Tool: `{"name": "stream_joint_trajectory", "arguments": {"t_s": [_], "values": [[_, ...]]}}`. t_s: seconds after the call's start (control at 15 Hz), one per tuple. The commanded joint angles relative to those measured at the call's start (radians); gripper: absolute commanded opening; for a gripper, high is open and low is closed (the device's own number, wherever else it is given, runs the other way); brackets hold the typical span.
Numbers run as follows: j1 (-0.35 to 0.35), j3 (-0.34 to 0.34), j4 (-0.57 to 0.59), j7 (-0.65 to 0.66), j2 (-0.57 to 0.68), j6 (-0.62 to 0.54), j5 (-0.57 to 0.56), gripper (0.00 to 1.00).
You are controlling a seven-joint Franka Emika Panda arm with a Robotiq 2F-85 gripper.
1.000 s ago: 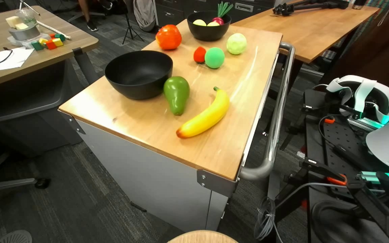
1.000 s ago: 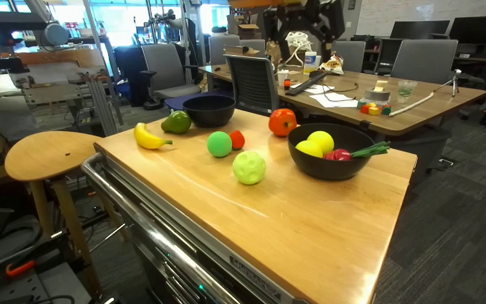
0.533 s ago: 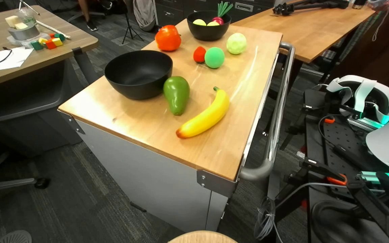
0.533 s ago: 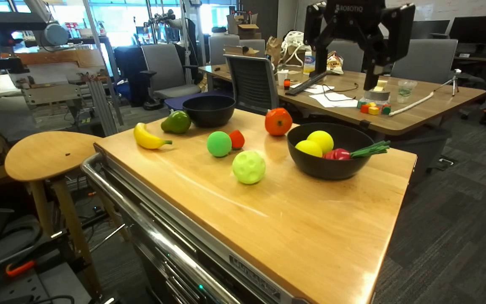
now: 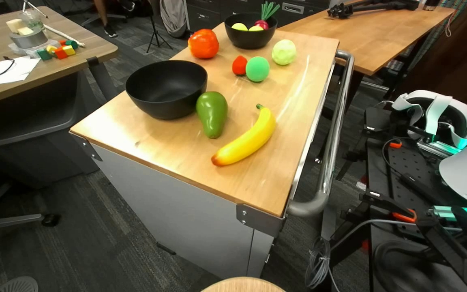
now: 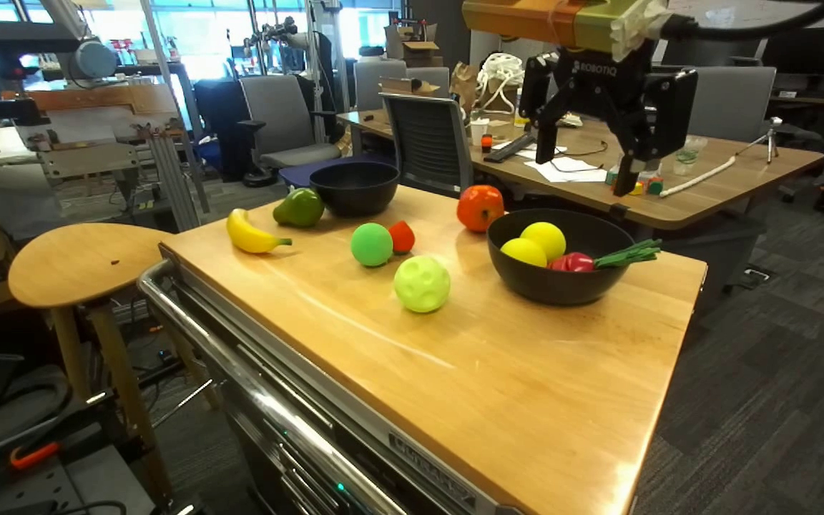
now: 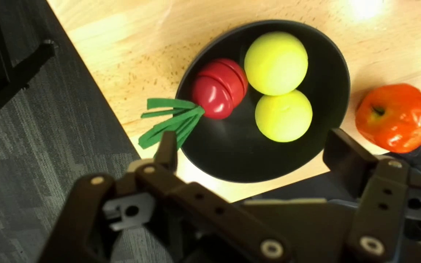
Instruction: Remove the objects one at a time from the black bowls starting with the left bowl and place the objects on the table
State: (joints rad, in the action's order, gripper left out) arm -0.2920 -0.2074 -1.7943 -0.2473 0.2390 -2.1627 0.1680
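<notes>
Black jointed two-finger gripper (image 6: 586, 166) moves from upper centre to upper right of an exterior view, lower; more gold-orange arm section (image 6: 551, 21) shows above. Glossy round red-orange tomato (image 6: 480, 208) shifts slightly rightward in both exterior views.

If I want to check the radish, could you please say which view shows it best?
The wrist view: the radish appears largest there, mostly uncovered. Both exterior views show its leaves, but the bowl hides its lower part.

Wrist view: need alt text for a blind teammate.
Looking down at a black bowl holding two yellow balls and a red toy vegetable, its green leaves poking out. An open, empty gripper spans the bottom; an orange-red tomato sits on the wooden table at right.
</notes>
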Motion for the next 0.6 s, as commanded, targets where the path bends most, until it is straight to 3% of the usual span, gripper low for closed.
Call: {"name": "stream_joint_trajectory", "arguments": {"t_s": [0.0,0.27,0.53], "values": [[0.013,-0.005,0.064,0.096,0.069,0.053,-0.055,0.92],[0.012,-0.004,0.08,0.19,0.115,0.024,-0.064,1.0],[0.01,-0.003,0.098,0.227,0.139,-0.003,-0.062,1.0]]}}
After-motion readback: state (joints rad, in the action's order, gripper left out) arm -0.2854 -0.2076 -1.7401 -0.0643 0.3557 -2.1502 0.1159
